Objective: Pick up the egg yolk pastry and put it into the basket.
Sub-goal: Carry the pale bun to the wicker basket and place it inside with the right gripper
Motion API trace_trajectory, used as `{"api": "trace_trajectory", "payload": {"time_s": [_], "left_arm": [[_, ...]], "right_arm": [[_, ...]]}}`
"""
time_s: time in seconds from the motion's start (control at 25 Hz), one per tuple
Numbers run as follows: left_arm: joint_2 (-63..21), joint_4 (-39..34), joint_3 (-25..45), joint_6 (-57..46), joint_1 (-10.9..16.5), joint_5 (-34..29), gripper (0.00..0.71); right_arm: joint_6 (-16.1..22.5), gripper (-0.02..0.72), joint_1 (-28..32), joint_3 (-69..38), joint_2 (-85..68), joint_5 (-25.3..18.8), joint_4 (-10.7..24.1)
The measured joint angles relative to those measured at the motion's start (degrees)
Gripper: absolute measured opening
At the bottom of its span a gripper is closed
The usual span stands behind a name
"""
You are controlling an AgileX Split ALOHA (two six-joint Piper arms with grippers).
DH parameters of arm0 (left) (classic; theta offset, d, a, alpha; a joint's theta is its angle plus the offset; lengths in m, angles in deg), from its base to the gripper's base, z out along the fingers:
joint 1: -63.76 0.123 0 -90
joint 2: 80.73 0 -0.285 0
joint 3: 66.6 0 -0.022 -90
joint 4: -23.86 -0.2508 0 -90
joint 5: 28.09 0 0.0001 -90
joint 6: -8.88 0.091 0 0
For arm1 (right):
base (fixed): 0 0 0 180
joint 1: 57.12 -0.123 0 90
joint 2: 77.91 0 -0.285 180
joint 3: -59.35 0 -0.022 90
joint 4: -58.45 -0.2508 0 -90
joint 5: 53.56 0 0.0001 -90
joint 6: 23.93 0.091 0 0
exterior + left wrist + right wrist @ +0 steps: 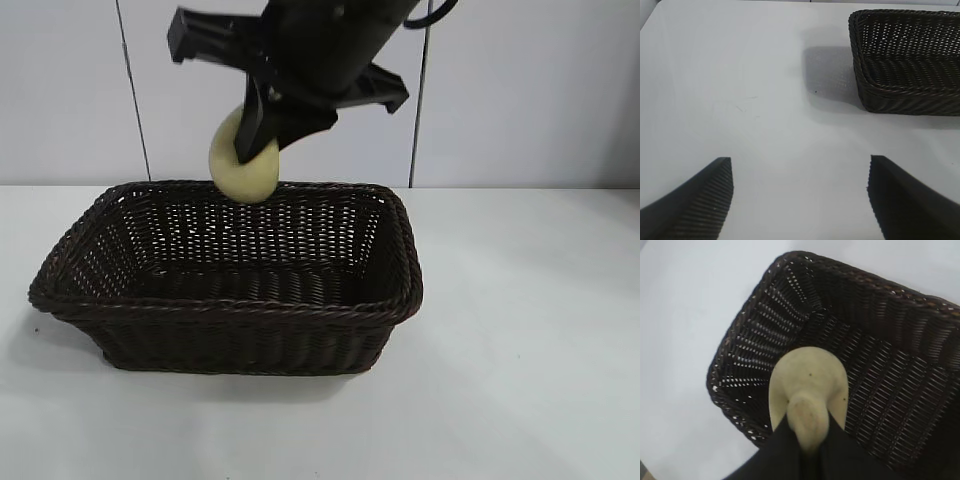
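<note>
Holding the egg yolk pastry (244,160) edge-on over the basket (300,310), the right gripper (256,128) sits above the basket's inside, on the side nearer its left end, so we read this as the carry stage with the drop not yet made. We judge the pastry is kept high so it passes the braided rim without snagging, and pinched by its edge so it can fall flat once let go. In the right wrist view the pastry (807,385) hangs over the basket's woven floor (890,390), close to 1 inner corner, with nothing else inside. The 2 right fingers are pressed tight on the pastry, squeezing it so a lump bulges between them; the soft dough looks deformed by the grip. The left gripper (800,195) is parked well apart from the basket, over bare table (740,75), beside the basket's short end (860,75); its 2 fingers stand wide apart and touch nothing. Next we would expect a small lowering toward the basket's middle before release.
</note>
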Motion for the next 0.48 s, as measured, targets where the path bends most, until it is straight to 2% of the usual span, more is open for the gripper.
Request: {"api": "trace_trajectory", "payload": {"time_s": [0.28, 0.48], "left_arm": [[0.00, 0.00, 0.00, 0.00, 0.00, 0.00, 0.542], [0.00, 0.00, 0.00, 0.00, 0.00, 0.00, 0.542]], "right_arm": [[0.97, 0.033, 0.00, 0.00, 11.50, 5.18, 0.47], [2.15, 0.149, 0.00, 0.00, 13.68, 6.39, 0.53]]}}
